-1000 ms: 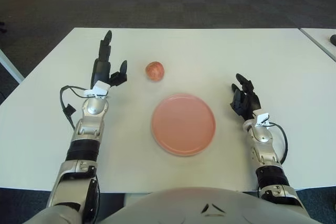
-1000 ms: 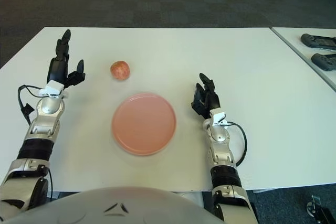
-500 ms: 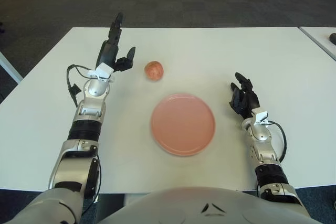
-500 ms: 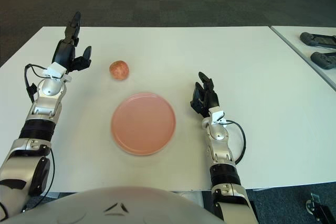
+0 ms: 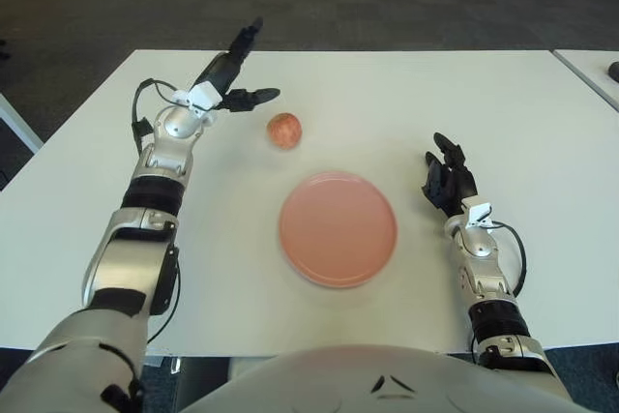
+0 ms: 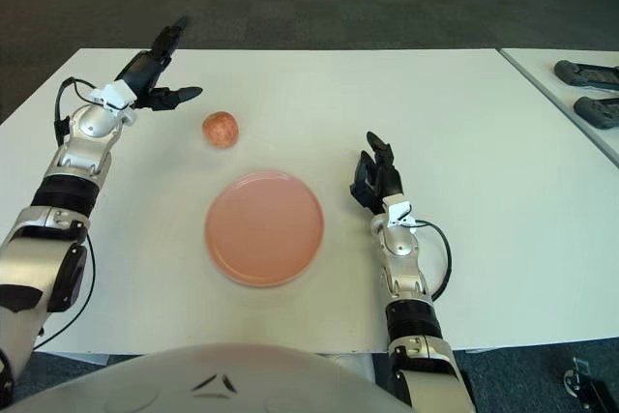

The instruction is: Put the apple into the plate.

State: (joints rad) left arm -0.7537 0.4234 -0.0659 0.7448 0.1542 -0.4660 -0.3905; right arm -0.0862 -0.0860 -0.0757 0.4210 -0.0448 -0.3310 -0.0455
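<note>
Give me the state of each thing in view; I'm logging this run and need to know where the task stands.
apple: on the table, outside the plate, not held.
plate: flat on the table, nothing on it.
left hand: open, fingers spread, up and left of the apple, not touching it.
right hand: idle, right of the plate, holding nothing.

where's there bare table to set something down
Bare patches: the wide stretch beyond the right robot hand, between the plate and the far edge; and the near-left corner. Crowded only at far left, where the open left robot hand nears the apple.
</note>
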